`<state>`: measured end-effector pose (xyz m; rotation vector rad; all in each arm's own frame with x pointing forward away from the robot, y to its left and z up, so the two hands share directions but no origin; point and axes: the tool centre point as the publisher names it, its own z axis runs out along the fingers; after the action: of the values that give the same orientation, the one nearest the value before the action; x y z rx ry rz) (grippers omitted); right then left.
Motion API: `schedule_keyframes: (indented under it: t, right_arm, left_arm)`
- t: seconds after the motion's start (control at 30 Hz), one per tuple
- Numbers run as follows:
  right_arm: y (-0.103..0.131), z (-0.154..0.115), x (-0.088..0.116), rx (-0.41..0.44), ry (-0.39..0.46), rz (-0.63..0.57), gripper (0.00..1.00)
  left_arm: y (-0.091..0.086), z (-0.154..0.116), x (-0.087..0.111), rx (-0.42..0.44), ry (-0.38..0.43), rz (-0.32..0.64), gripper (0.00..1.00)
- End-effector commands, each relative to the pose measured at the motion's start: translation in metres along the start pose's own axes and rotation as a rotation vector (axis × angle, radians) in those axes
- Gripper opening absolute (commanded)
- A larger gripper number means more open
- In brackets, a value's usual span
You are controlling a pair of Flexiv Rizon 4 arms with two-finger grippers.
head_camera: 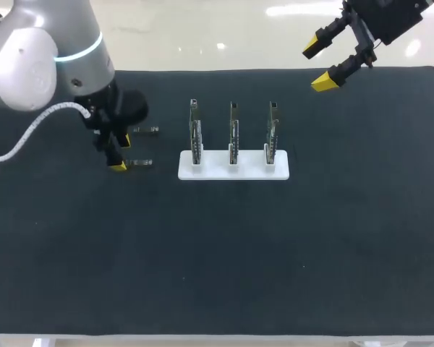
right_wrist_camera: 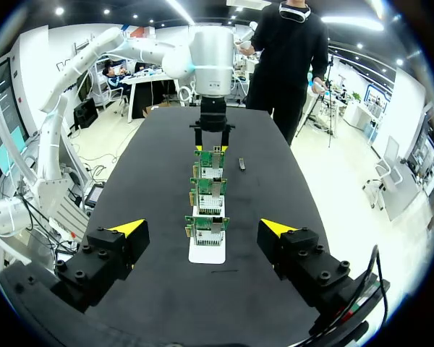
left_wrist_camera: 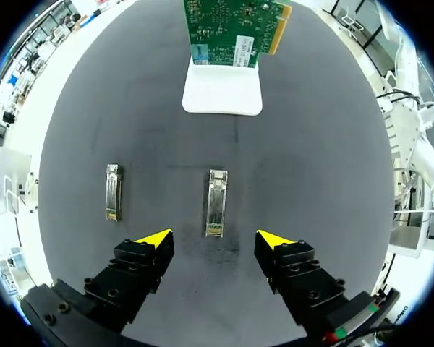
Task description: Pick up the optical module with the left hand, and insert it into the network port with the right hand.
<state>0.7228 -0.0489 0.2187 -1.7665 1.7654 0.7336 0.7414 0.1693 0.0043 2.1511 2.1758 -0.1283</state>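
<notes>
The dark table (head_camera: 275,253) bears a white board stand (head_camera: 233,172), an optical module (left_wrist_camera: 215,202) and, nearby, a second module (left_wrist_camera: 113,191).

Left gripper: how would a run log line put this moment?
left gripper: open, module just ahead | second module: on mat | right gripper: open, empty | cards: upright in stand

Stand (head_camera: 233,173) w/ 3 cards (head_camera: 233,130) upright in a row, mid surface (head_camera: 217,275), 2 modules left of stand, near module (left_wrist_camera: 215,202) just ahead of left gripper (left_wrist_camera: 214,240), far module (left_wrist_camera: 113,191) beside it, apart, right gripper (head_camera: 320,65) over far right corner, well apart from stand
</notes>
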Motion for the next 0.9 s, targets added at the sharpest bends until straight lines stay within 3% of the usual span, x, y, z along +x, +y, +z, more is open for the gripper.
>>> schedule_keyframes:
  t: [0.03, 0.47, 0.9]
  right_arm:
    - [-0.0006, 0.0004, -0.0001, -0.001, -0.001, 0.000, 1.00]
    - [-0.0006, 0.0004, -0.0001, -0.001, -0.001, 0.000, 1.00]
    - [-0.0006, 0.0004, -0.0001, -0.001, -0.001, 0.000, 1.00]
  left_arm:
    - [0.0036, 0.0027, -0.0015, 0.003, 0.004, -0.001, 1.00]
    - [0.0061, 0.0097, -0.0022, -0.005, 0.016, 0.008, 1.00]
    - [0.0060, 0.0115, -0.0016, -0.009, 0.018, 0.010, 0.76]
